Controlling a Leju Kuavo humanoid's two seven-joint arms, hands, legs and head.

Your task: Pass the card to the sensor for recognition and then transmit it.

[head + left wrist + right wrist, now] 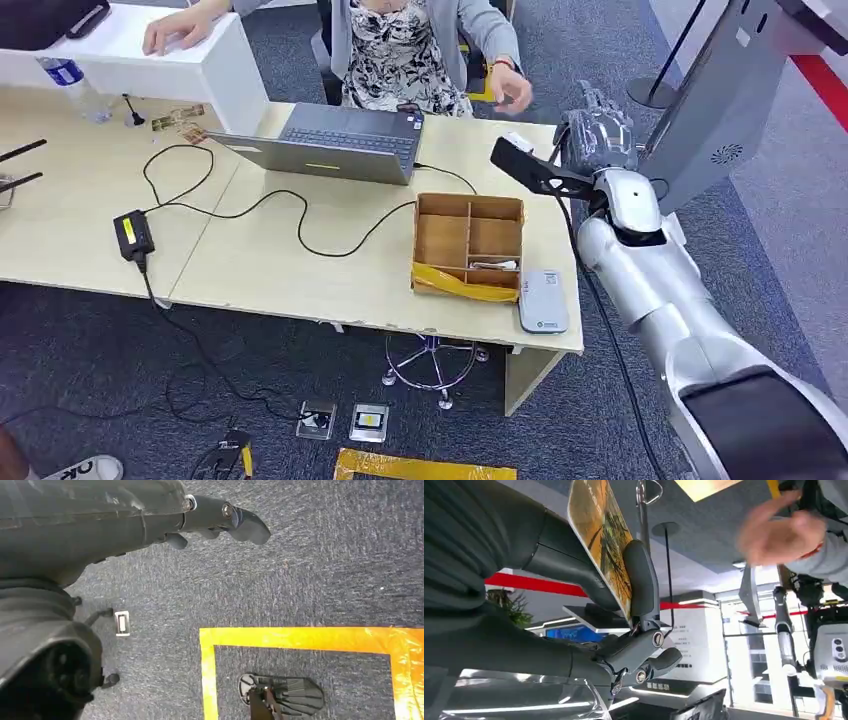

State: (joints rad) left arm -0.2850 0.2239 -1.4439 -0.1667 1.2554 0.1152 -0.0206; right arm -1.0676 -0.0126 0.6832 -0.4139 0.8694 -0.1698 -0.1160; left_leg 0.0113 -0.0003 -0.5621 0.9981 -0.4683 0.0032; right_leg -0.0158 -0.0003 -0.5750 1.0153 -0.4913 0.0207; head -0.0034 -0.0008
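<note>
Two arms appear: the right arm rises from the lower right of the head view, past the right-hand edge of the bench (pixel 300 290), where open carpet lies on that side. Nearest, at the bench's front right corner, a grey card reader (pixel 543 301) lies flat, touching the side of a compartmented cardboard box (pixel 469 246) bound with yellow tape at its front. Beyond the box, a laptop (pixel 340 142) sits mid-frame, with black cables running to the left. Right robot hand (pixel 634 605) is raised beyond the bench's right edge, thumb and fingers closed on the card (pixel 601 535), which is held at a slant in the right wrist view. A person's hand (pixel 781 530), blurred, is close to the card, fingers spread. Left robot hand (pixel 220 520) hangs over grey carpet and yellow floor tape (pixel 300 637), fingers extended, holding nothing.
</note>
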